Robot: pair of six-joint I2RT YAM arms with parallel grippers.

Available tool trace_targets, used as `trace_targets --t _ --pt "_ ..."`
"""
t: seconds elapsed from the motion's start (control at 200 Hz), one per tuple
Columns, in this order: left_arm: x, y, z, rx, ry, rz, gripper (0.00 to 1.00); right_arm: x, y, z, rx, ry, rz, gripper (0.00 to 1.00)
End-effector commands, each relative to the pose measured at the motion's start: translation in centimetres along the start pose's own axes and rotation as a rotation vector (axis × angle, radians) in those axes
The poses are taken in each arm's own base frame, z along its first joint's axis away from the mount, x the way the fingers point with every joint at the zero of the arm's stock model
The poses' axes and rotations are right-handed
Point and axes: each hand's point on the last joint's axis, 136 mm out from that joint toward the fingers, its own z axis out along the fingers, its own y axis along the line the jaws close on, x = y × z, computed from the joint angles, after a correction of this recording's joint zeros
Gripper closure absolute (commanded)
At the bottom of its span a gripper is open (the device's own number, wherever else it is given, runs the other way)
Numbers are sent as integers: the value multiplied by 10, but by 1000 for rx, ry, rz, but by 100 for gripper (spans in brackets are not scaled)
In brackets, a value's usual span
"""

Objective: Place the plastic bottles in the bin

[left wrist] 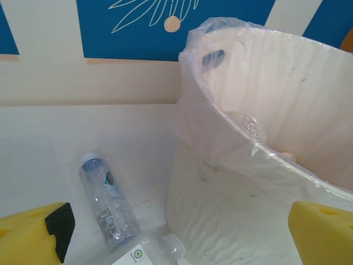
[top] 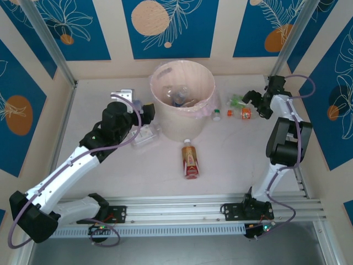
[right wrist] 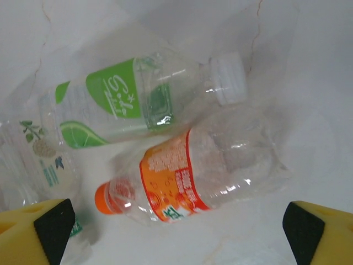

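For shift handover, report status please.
Left gripper open beside bin. Right gripper open above orange-capped bottle; green-label bottle close beside. Red-label bottle before bin.

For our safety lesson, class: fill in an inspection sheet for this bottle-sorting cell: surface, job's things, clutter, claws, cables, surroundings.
Surface: pale, flat table.
Job's things: bin upright, lined, bottles inside; red-labelled bottle in front; two clear bottles at its left; orange-capped bottle and green-labelled bottle at its right.
Clutter: nothing seen.
Claws: left claw open beside the bin; right claw open over the orange-capped bottle.
Cables: lilac cables loop along both arms.
Surroundings: blue-and-cream walls; metal rail at near edge.
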Motion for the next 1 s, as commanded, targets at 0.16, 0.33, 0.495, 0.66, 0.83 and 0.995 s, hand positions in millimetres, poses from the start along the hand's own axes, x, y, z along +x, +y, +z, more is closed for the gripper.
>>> trace_targets --t 0.16,0.33,0.495,0.66,0.83,0.995 --pt "-1 22 -6 -44 -32 -74 0 22 -29 9 231 28 372 0" --pt "2 30 -7 -54 -32 -94 0 26 -16 33 159 70 435 0" --pt "9 36 -8 -66 -24 -113 0 37 -25 49 223 101 439 3" --pt "12 44 -9 -78 -29 -136 0 49 -39 57 251 114 456 14" --pt "14 47 -6 -79 -23 -153 0 54 -42 65 233 129 468 18" --pt "18 49 -4 -79 -14 -170 0 56 -35 76 218 180 461 13"
